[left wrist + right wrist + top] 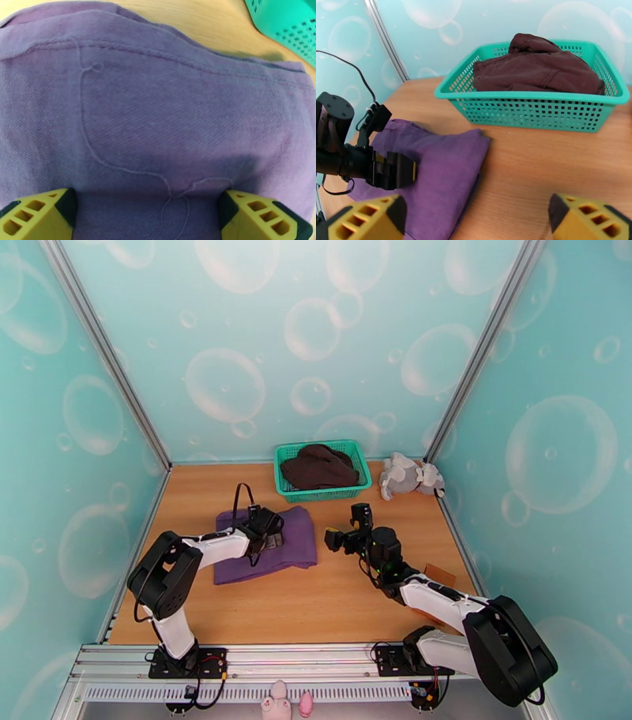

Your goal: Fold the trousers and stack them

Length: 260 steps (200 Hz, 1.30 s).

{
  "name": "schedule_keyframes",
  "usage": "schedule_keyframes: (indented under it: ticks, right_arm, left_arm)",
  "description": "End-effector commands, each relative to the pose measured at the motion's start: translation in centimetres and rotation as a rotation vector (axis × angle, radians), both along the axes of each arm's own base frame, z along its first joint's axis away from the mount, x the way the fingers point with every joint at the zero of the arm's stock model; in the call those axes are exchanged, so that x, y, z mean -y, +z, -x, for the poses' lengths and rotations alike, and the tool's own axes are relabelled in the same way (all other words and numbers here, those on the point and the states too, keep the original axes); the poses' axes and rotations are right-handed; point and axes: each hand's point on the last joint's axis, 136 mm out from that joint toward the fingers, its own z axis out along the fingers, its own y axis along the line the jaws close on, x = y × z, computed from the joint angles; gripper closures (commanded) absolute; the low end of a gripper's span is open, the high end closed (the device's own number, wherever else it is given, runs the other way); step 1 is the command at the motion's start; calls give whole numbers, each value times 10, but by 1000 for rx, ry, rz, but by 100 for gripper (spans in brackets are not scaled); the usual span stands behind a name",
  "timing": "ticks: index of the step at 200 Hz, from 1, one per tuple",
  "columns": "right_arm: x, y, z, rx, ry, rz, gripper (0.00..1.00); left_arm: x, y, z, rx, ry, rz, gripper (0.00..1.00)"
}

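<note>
Table [340, 607]: light wood, with the two arm bases bolted at its near edge.
Left gripper [270, 529]: yellow fingers spread wide and low over the trousers, with nothing pinched. I cannot tell if the tips touch the cloth.
Trousers [294, 546]: purple, folded into a flat bundle that lies on the table left of centre. One loose thread runs across the top fabric. The bundle is near the basket but apart from it.
Right gripper [346, 528]: spread wide and empty, above bare wood just right of the trousers, facing the basket.
Basket [324, 494]: green plastic mesh, standing at the far side of the table.
Dark garment [320, 466]: brown, heaped inside the basket and rising above its rim.
Toy [407, 475]: grey plush, on the table just right of the basket.
Walls [316, 343]: teal with a pattern of bubbles, closing three sides.
</note>
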Motion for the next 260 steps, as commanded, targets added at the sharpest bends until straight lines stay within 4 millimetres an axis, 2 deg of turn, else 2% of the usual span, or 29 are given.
schedule_keyframes:
  ticks: [1, 25, 37, 42, 47, 67, 100, 140, 170, 201, 239, 260]
  right_arm:
    - [-4, 6, -4, -7, 6, -30, 1]
    - [-7, 4, -5, -16, 20, -35, 1]
    - [-7, 3, -5, -21, 21, -33, 1]
    - [-7, 2, -5, -22, 19, -32, 1]
    - [-7, 3, -5, -21, 18, -31, 1]
    - [-7, 3, -5, -19, 19, -32, 1]
    - [-5, 6, -5, -15, 15, -35, 1]
    - [-2, 9, -4, -6, 7, -38, 1]
    - [-2, 7, -5, -11, 6, -35, 1]
    - [-2, 7, -6, -10, 6, -33, 1]
    - [-2, 7, -6, -9, 8, -31, 1]
    - [-1, 9, -6, -4, 4, -28, 1]
  left_arm:
    - [-75, -67, 75, -315, 134, -112, 1]
    - [-81, -65, 61, -313, 136, -24, 0]
    - [-83, -60, 49, -308, 149, -15, 1]
    - [-86, -62, 49, -316, 157, -25, 1]
    - [-83, -54, 35, -294, 166, -17, 1]
    - [-84, -48, 15, -329, 184, -18, 1]
    - [-87, -24, -15, -301, 172, -39, 1]
    - [-115, -27, -23, -352, 128, -55, 1]
    - [-133, -29, -39, -347, 109, -69, 1]
    - [-146, -30, -67, -313, 100, -80, 1]
    - [-166, -25, -111, -267, 93, -127, 1]
    - [-171, -24, -133, -250, 103, -124, 0]
